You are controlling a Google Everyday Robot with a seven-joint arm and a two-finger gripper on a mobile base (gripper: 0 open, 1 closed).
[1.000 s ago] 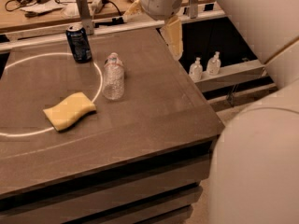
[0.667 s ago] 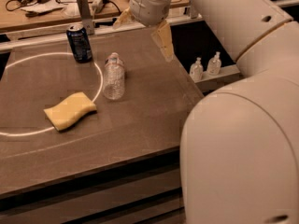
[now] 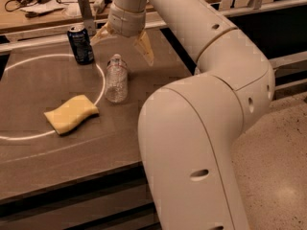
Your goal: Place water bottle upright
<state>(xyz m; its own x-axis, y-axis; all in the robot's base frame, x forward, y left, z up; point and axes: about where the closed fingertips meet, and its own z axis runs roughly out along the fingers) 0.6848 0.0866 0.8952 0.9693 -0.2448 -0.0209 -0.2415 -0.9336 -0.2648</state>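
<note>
The water bottle (image 3: 116, 78) is a small clear ribbed plastic bottle with a white cap. It lies on its side on the brown table (image 3: 57, 157), cap pointing away, just right of the white circle line. My gripper (image 3: 123, 42) hangs just above and behind the bottle's cap end, to the right of the soda can. Its two tan fingers (image 3: 145, 48) are spread wide apart and hold nothing. The arm reaches in from the right and fills the right half of the view.
A dark blue soda can (image 3: 80, 44) stands upright at the back left of the bottle. A yellow sponge (image 3: 71, 113) lies in front left. A cluttered workbench (image 3: 43, 4) with tools runs behind the table. The table's front edge is near.
The gripper has moved left across the table's back, from beyond the right edge to just above the bottle's cap end. The bottle, can and sponge have not moved.
</note>
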